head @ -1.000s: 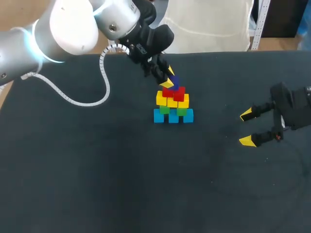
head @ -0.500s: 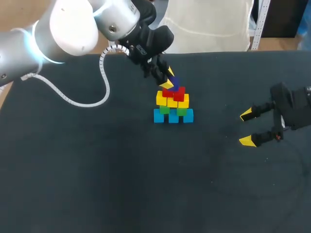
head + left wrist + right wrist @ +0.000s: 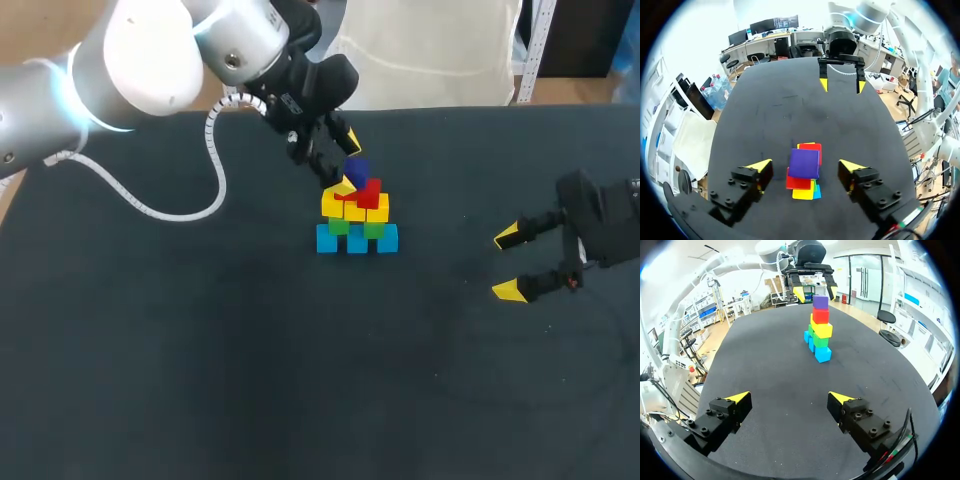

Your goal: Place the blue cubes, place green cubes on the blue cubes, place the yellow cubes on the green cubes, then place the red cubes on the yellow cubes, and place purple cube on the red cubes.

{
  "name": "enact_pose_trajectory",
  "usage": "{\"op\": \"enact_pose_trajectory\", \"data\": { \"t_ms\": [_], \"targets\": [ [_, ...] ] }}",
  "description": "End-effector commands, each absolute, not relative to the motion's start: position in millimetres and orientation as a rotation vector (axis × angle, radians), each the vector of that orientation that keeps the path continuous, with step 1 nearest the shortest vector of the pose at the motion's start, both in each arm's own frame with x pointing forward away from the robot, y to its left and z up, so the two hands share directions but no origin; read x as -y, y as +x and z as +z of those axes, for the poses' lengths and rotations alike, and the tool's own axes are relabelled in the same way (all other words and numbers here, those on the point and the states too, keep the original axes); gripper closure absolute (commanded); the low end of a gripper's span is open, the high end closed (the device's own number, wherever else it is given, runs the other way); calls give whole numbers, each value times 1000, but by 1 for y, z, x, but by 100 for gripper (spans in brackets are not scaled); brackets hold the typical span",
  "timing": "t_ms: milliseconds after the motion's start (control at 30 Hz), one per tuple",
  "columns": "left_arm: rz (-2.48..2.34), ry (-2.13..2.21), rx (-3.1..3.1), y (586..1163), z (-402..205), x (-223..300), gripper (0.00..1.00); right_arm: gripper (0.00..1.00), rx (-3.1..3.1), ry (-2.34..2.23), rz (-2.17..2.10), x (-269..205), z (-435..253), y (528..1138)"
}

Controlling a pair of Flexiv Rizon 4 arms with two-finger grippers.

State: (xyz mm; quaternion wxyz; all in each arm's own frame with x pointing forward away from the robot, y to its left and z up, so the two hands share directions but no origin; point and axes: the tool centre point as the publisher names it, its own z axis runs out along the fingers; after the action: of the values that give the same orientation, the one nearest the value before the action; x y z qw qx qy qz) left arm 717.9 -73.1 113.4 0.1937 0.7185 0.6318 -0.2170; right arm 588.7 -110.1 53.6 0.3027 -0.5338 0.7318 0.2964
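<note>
Head view has the pyramid of cubes standing just behind the middle of the black table (image 3: 200, 350). Three blue cubes (image 3: 357, 239) make the bottom row, side by side with small gaps between them. On them sit the green cubes (image 3: 340, 227), mostly hidden by the row above. Next come the yellow cubes (image 3: 355, 208), then the red cubes (image 3: 362, 190), and a single purple cube (image 3: 355, 170) at the very top.

From my right wrist view the pile reads as a narrow tower with clean bands of colour. The colours run blue (image 3: 822, 354), green (image 3: 820, 341), yellow (image 3: 822, 330), red (image 3: 821, 315) and purple (image 3: 820, 302). The purple one sits flat and square on the red.

My left end effector (image 3: 805, 165) hangs directly over the tower, fingers spread wide. Looking down from the left wrist, the purple cube (image 3: 804, 163) lies between the two yellow tips, with a clear gap of table on each side, so neither tip touches it. Edges of red (image 3: 810, 146), yellow (image 3: 802, 192) and blue (image 3: 817, 191) peek out beneath it.

My right end effector (image 3: 508, 264) is low over the right side of the table, well apart from the tower. Its fingers are wide and hold nothing.

A white coiled cable (image 3: 170, 205) from my left arm trails across the table's far left part.
</note>
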Motion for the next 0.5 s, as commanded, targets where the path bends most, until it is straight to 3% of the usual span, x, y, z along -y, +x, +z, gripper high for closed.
{"op": "enact_pose_trajectory", "data": {
  "t_ms": [33, 500],
  "targets": [
    [-585, 2011, -1755, 718, 120, 68, 0, 0, -1937, -1415, 789, 110, 53, 590],
    [-446, 1723, -1884, 715, 134, -21, 0, 0, -1937, -1415, 789, 110, 53, 590]
  ]
}}
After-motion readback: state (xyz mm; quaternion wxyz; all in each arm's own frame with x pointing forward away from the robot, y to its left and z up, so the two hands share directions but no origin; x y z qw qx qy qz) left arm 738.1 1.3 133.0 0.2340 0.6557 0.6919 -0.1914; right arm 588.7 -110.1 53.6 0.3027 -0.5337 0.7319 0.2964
